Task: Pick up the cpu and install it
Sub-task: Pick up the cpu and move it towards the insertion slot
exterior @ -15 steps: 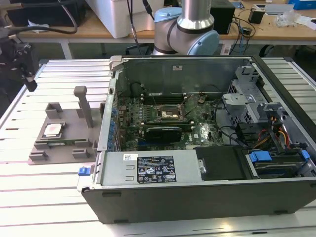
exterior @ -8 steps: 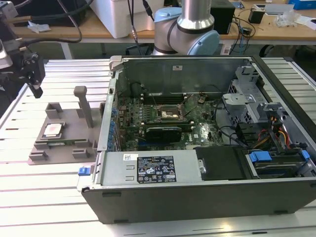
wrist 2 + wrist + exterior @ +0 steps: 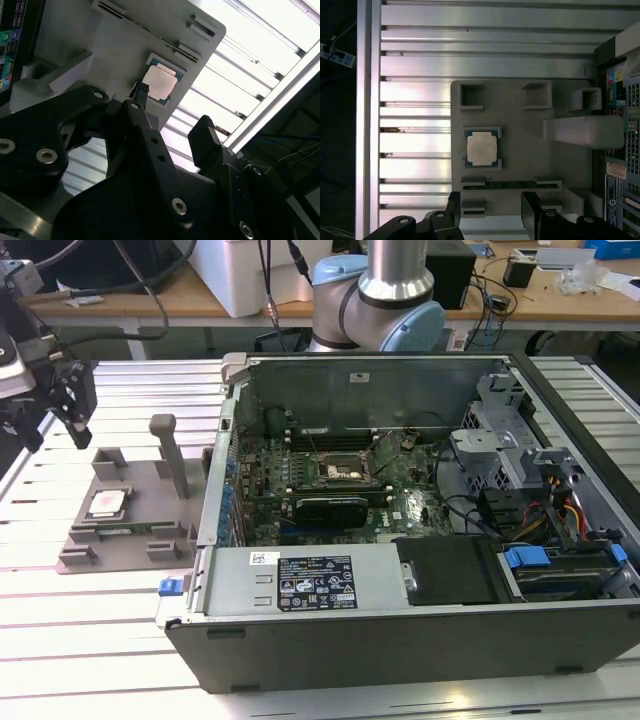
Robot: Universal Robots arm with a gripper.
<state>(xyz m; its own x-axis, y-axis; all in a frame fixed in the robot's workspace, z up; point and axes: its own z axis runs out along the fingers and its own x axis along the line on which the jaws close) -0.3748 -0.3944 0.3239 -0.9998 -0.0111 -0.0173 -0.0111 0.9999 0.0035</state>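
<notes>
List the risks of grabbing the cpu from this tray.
1. The gripper is open and not centred over the cpu. A misaligned descent could land a finger on the raised corners of the tray that frame the chip.
2. The tall post stands on the same tray near the cpu, so the gripper might clip it.

The cpu (image 3: 106, 503) is seated on the fixture tray (image 3: 140, 490). The fixture tray is placed just beside the computer case (image 3: 400, 640), on the exterior view's left of it.
</notes>
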